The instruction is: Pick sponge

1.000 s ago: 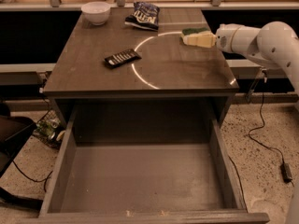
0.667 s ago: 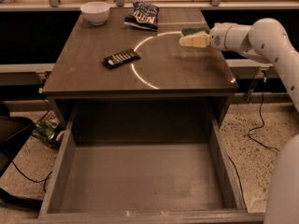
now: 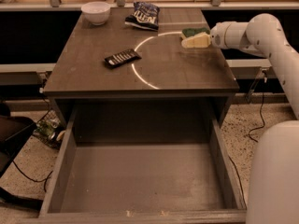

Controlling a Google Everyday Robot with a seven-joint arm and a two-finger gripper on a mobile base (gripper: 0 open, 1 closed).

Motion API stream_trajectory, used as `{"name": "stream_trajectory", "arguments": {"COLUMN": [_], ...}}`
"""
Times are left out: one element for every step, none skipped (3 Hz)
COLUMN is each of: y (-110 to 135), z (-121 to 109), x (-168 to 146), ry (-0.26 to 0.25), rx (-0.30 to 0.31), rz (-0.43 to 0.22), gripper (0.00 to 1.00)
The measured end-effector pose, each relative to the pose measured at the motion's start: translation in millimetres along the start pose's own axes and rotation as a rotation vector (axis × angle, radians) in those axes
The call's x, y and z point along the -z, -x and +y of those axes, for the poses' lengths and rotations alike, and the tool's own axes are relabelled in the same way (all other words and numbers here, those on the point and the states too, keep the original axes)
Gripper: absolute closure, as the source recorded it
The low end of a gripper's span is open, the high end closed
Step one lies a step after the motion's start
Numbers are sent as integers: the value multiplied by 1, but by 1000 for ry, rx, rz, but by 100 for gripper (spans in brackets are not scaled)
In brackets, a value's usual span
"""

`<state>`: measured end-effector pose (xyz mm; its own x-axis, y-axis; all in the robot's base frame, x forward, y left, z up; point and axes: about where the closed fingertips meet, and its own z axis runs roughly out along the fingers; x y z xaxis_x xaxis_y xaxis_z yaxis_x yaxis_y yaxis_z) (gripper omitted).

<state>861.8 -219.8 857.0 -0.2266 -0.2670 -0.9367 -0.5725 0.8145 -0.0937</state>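
Toward 1 o'clock on the dark table (image 3: 187, 76), close to the right edge and short of the far one: the sponge (image 3: 195, 31), green side up, at the far end of a white arc (image 3: 135, 73) on the wood. Right against its 6 o'clock side, the cream gripper (image 3: 189, 41), reaching in from 3 o'clock over the right edge on a white arm (image 3: 271, 36). Touching or only beside the sponge: impossible to tell; but open, not closed on it. Well apart at the 11 o'clock corner, a white bowl (image 3: 96, 12); at 12 o'clock, near the far edge, a dark snack bag (image 3: 142, 15); at 9 o'clock from the table's middle, a black wrapped snack bar, lying aslant. Bare wood from the snack bar across to the right edge and along the whole near edge. Below that near edge, at 6 o'clock, a drawer (image 3: 140, 181) pulled out wide, its side walls running toward the camera.
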Motion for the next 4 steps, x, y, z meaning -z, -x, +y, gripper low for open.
{"name": "stream_trajectory", "arguments": {"y": [-6,-7,-2,1], "z": [-6,-12,-13,-10], "x": [-5,-9,-17,-25], "ry": [0,6,22,42], "rx": [-17,-56,-84,-111], "rz": [11,-11,-40,-64], "gripper": [0,0,0,15]}}
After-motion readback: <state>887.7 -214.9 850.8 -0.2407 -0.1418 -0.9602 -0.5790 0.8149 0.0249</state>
